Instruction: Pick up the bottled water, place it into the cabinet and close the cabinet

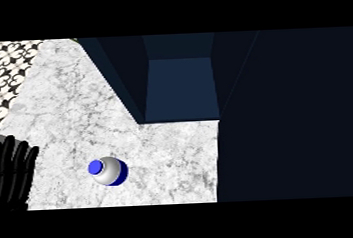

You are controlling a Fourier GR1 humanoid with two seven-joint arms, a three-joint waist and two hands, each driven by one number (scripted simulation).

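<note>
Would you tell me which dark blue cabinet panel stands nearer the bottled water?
The left panel, slanting beside the open cabinet interior; the broad right panel lies farther from the bottled water.

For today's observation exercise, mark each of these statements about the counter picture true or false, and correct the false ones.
1. The bottled water stands on the marble counter, outside the cabinet. True.
2. The bottle's cap is red. False: the cap is blue.
3. The cabinet is open, its dark blue inside showing. True.
4. A hand is curled round the bottle. False: the only hand in view, the left hand, rests open at the left edge, apart from the bottle.
5. The right hand reaches into the cabinet. False: no right hand shows in the picture.
</note>
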